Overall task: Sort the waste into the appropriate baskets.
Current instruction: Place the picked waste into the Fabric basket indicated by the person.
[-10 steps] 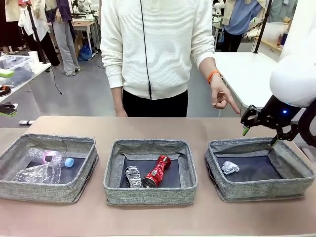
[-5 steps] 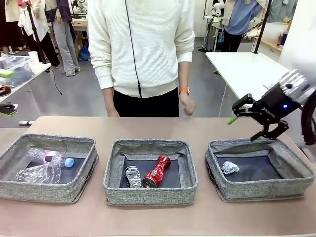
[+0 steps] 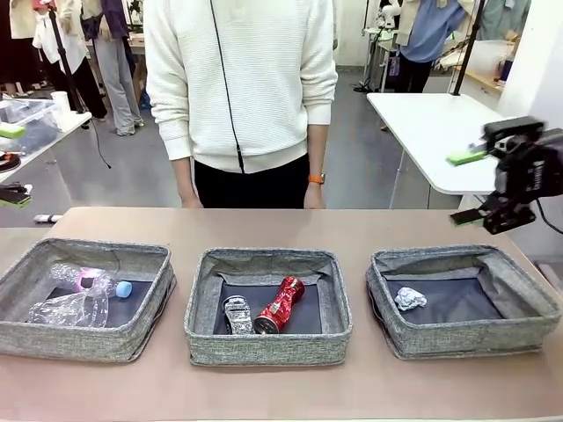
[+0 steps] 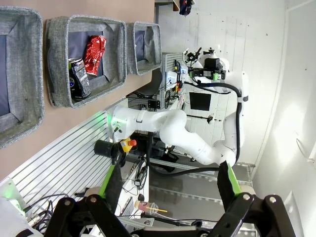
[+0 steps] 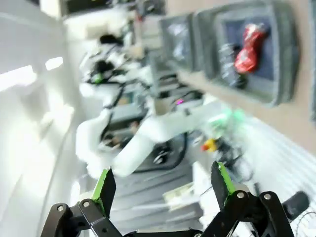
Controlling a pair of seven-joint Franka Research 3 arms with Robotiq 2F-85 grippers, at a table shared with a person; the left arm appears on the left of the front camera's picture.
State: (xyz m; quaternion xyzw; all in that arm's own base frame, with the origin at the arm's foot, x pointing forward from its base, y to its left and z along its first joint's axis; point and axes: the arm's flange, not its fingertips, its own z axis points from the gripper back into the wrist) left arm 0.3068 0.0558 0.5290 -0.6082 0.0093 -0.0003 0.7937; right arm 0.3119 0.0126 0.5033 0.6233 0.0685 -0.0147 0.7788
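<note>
While my right hand (image 3: pixel 479 186) hangs in the air above the far right corner of the surface (image 3: pixel 264 387), its fingers stand wide apart and hold nothing; in my right wrist view the same hand (image 5: pixel 163 190) shows its two green-padded fingers spread, with the scene beyond them blurred. My left hand (image 4: pixel 170 190) is likewise spread wide and empty, lifted well off the surface and looking sideways past the edge of it.

Nearest below my right hand sits the right basket (image 3: pixel 464 338), and in it the white paper ball (image 3: pixel 409 299) lies on the dark base, toward the side away from my hand. Farther off to my hand's left stands the middle basket (image 3: pixel 268 343), holding the crushed black-silver can (image 3: pixel 237 315) and the red soda can (image 3: pixel 280 305) side by side, touching or nearly so. From my left wrist those two show again, the red can (image 4: pixel 94 48) beside the dark crushed one (image 4: pixel 79 79) in their basket (image 4: pixel 57 61).

Farthest from my right hand is the left basket (image 3: pixel 79 338), with the clear plastic bottle with blue cap (image 3: pixel 92 281) and the clear crumpled plastic container (image 3: pixel 66 309) lying together inside.

Across the surface a person (image 3: pixel 242 88) in a white sweater stands behind the middle basket, arms down.
</note>
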